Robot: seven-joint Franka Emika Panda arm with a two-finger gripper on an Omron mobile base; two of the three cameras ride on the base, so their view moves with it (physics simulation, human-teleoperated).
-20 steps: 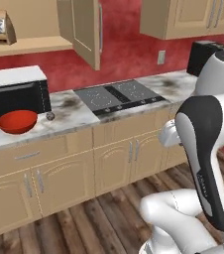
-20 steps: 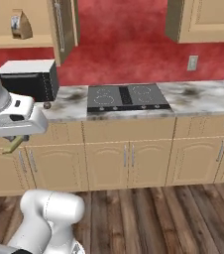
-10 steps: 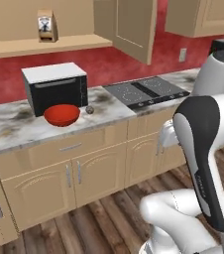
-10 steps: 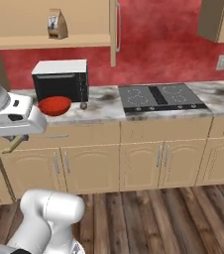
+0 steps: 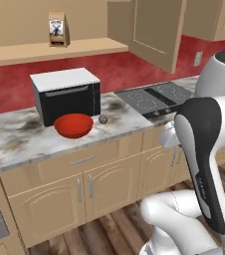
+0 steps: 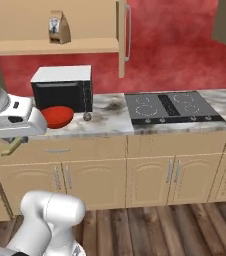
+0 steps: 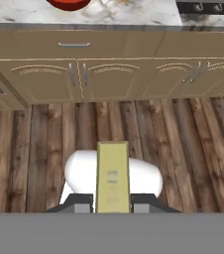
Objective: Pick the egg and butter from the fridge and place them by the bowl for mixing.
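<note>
Red bowl (image 5: pixel 73 125) now central (base drove), butter (image 7: pixel 113 177) in tool (image 7: pixel 113 206)

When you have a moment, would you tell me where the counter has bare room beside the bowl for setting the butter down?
The marble counter is bare left of the red bowl, out to its end. A narrower free strip lies between the small ball right of the bowl and the cooktop. Behind the bowl it is crowded: the microwave stands close.

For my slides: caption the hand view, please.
Gripper holding the butter over wood floor, facing counter cabinets and the red bowl.
</note>
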